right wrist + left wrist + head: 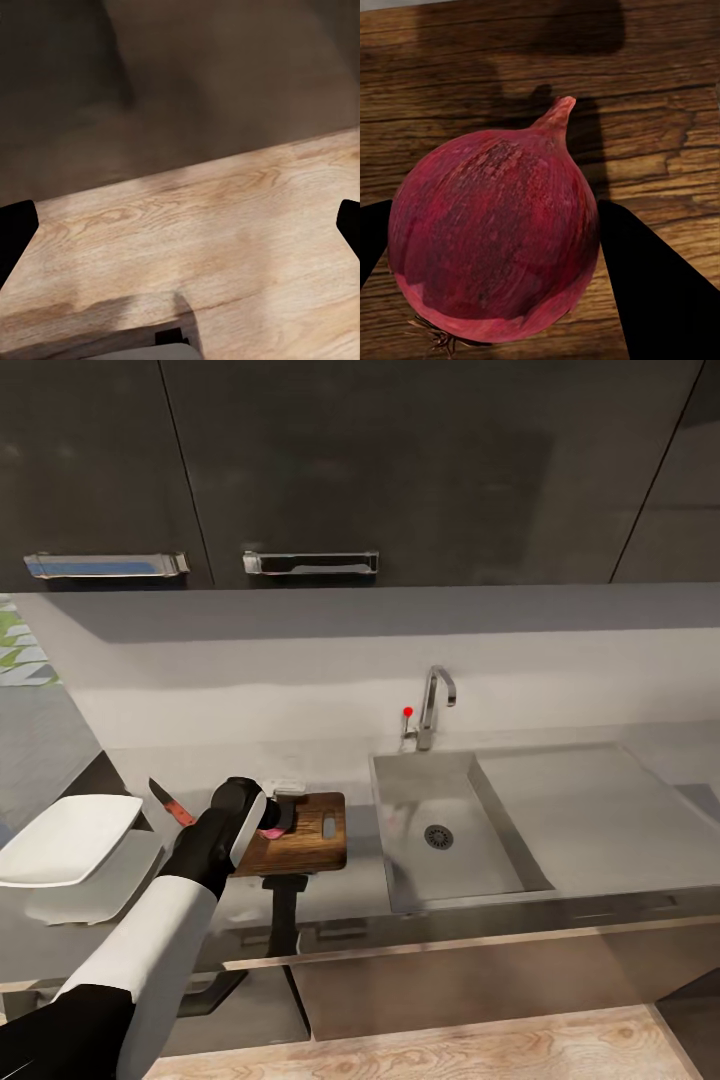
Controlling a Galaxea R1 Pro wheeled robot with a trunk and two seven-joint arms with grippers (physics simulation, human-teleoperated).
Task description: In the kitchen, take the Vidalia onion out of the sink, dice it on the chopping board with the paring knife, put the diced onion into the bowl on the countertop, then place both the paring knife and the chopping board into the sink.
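Note:
My left gripper (280, 818) is shut on the Vidalia onion (270, 828), a dark red ball with a short stem, held just over the left part of the brown chopping board (318, 845). In the left wrist view the onion (495, 232) sits between the two black fingers (656, 292) of the left gripper (502, 262), with the board's wood grain (450, 82) behind it. The red-handled paring knife (172, 803) lies left of the board. Further left is the white bowl (65, 840). Right of the board, the steel sink (410, 800) holds nothing. My right gripper (181, 229) is open over wooden floor.
A chrome tap (435, 705) and red knob (408, 712) stand behind the sink, with a flat drainer (600, 810) to its right. Dark wall cabinets (400, 460) hang above the countertop (340, 900). Light wood floor (450, 1050) lies below the counter front.

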